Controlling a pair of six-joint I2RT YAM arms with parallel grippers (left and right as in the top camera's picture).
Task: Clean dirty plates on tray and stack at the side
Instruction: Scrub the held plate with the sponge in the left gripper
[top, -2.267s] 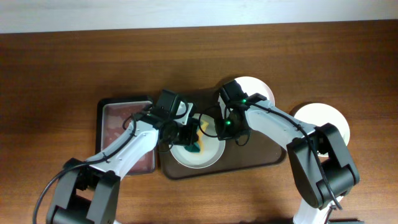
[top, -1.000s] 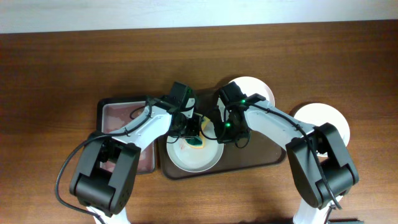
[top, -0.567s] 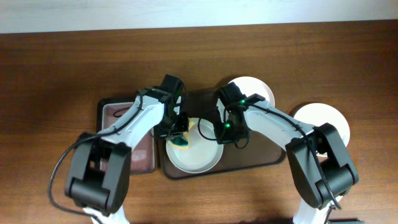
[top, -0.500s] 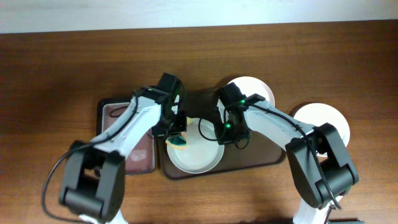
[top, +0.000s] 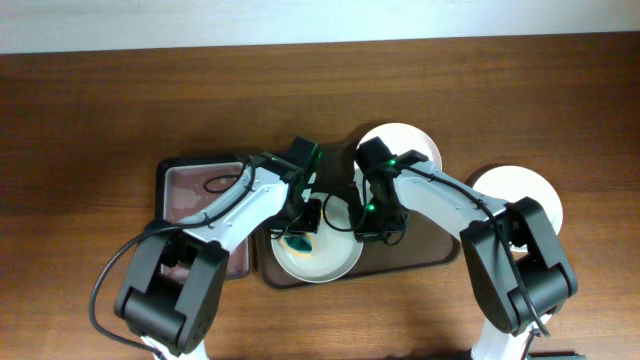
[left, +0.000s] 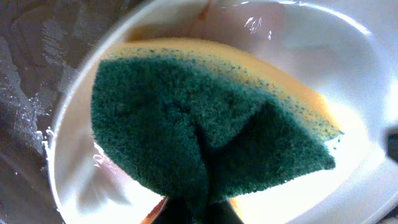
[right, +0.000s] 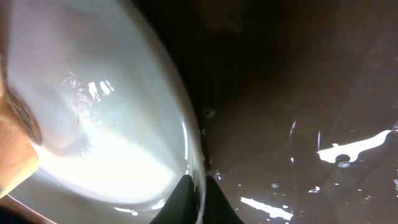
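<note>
On tray (top: 425, 250), 9 o'clock end: plate (top: 328, 262) | L gripper (top: 301, 234) clamped on sponge (left: 205, 124) in plate | R gripper (right: 200, 186) pinching plate rim at 2 o'clock | we note 2nd plate (top: 405, 145) at tray's 1 o'clock.

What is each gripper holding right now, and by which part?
The left gripper pinches the sponge at a fold in its green face; the right gripper clamps the plate by its rim.

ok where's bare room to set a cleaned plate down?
Bare table behind both trays and left of the black tray; the right end of the brown tray is open too. Crowded mid-tray: sponge and right fingers on the plate, a second plate at the far rim.
</note>
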